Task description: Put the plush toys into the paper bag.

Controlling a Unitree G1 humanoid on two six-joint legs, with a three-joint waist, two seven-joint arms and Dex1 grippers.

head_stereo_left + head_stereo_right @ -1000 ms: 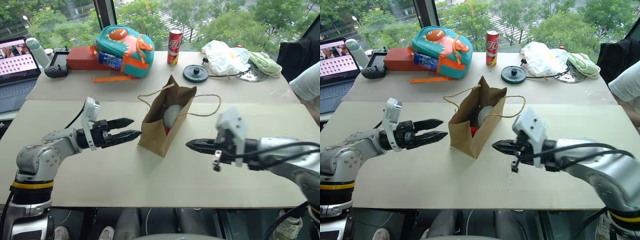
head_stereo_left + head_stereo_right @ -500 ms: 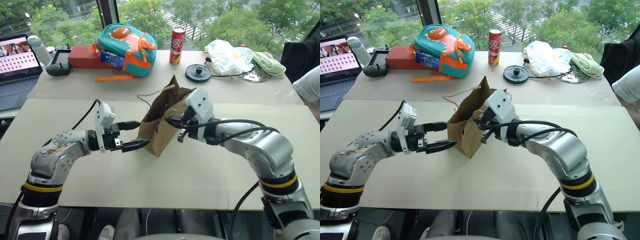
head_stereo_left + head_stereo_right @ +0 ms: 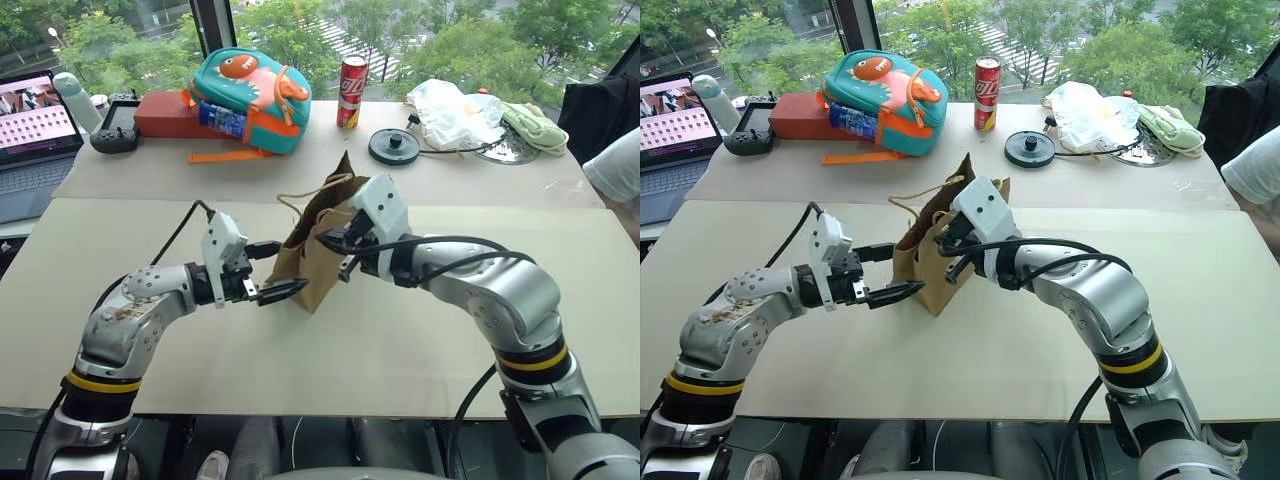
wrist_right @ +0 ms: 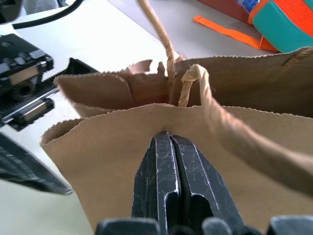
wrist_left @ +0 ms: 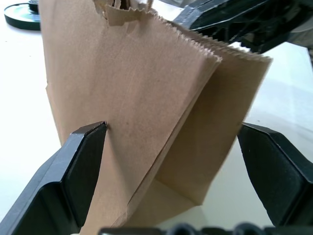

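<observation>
The brown paper bag (image 3: 322, 262) stands upright mid-table, its mouth pinched narrow and its cord handles (image 4: 195, 83) sticking up. My left gripper (image 3: 279, 271) is open, and its two fingers (image 5: 84, 164) straddle the bag's lower body from the left, one on each side of the paper (image 5: 146, 98). My right gripper (image 3: 326, 240) is shut, its tips resting against the outside of the bag's wall just under the rim (image 4: 168, 145); I see no paper between them. The plush toys are hidden.
On the far table lie a teal-and-orange dinosaur backpack (image 3: 250, 88), a red can (image 3: 351, 78), a red box (image 3: 165, 113), a controller (image 3: 115, 135), a black disc (image 3: 393, 146) and a white plastic bag (image 3: 455, 108). A laptop (image 3: 35, 115) sits far left. A person's sleeve (image 3: 615, 165) shows at the right.
My right arm has swung left from open table to the bag's top edge, gripper staying shut. The left gripper has slid right until its fingers straddle the bag. The bag's mouth has narrowed, hiding the toys.
</observation>
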